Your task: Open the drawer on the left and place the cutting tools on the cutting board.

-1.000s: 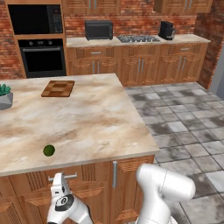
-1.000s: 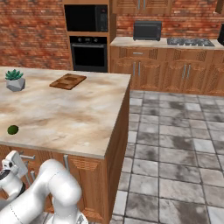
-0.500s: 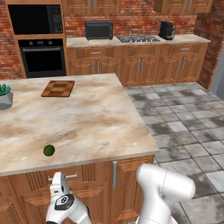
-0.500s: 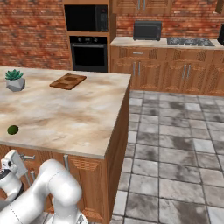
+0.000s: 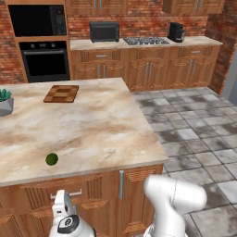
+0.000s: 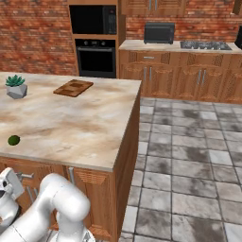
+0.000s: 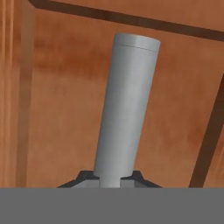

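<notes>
Pinching the silver bar handle at lower centre of the hand view, end effector pressed onto it, bar running lengthwise up-frame. Sitting slightly pulled out behind: drawer front. Lying far, upper left in the base views: cutting board.

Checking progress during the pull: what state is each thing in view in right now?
drawer: slightly open, front sticking out from the island.
drawer handle: clamped between the fingertips.
gripper: shut on the drawer handle.
cutting board: flat on the counter, nothing on it.
oven: door closed.
</notes>
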Available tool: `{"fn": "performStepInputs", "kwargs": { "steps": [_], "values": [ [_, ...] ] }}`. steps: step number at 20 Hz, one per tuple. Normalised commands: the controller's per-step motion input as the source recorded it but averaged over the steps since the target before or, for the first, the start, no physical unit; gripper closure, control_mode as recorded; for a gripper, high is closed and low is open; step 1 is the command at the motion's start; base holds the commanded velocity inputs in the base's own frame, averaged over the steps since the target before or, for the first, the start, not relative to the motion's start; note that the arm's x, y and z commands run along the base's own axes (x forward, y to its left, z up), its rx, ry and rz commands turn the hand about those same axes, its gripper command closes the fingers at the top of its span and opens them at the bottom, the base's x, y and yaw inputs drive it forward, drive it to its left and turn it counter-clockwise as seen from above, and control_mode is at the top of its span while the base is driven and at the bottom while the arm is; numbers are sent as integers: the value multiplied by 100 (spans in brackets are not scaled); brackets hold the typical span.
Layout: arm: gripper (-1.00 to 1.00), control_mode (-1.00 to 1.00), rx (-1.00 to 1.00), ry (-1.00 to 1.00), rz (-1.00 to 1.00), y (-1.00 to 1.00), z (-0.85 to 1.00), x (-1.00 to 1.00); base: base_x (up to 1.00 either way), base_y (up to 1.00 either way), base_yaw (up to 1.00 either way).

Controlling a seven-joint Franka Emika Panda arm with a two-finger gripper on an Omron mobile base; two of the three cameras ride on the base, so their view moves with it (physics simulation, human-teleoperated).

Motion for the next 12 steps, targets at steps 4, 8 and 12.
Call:
{"fn": "performStepInputs", "kwargs": {
  "steps": [4,8,12],
  "values": [
    [100,-100,0,-7,8,-13,-9,-100,0,0,0],
    [100,-100,0,-9,9,-16,-13,-100,0,0,0],
    [100,-100,0,-11,9,-23,-13,-100,0,0,0]
  ]
}}
